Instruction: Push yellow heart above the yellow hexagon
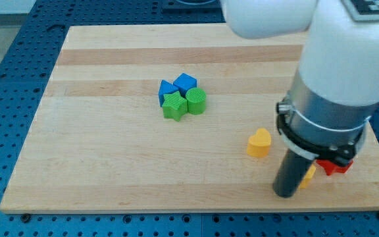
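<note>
The yellow heart point(259, 142) lies on the wooden board point(110, 164) at the view's lower right. My tip point(285, 193) rests on the board below and to the right of the heart, a short gap apart from it. A sliver of a yellow block point(308, 174), the hexagon by its colour, shows just right of the rod, mostly hidden by it. The heart is up and to the left of that block.
A red block point(335, 167) lies right of the rod, partly hidden under the arm. A cluster of a blue block point(167, 89), a blue cube point(185, 82), a green star point(174, 105) and a green cylinder point(197, 101) sits in the board's middle.
</note>
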`<state>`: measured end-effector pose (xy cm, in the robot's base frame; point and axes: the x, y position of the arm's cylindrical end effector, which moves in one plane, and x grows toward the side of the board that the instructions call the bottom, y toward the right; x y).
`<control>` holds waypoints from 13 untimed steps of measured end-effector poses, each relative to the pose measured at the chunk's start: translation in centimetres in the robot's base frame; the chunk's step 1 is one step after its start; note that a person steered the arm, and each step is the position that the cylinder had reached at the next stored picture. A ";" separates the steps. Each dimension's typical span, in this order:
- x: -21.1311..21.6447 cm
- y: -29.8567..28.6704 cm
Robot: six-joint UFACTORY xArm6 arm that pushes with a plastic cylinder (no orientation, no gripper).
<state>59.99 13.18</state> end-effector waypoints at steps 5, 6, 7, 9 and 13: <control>-0.7 -12.1; -3.9 -13.9; -5.7 -13.2; -6.2 -6.8; -8.0 -5.7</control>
<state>51.96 7.47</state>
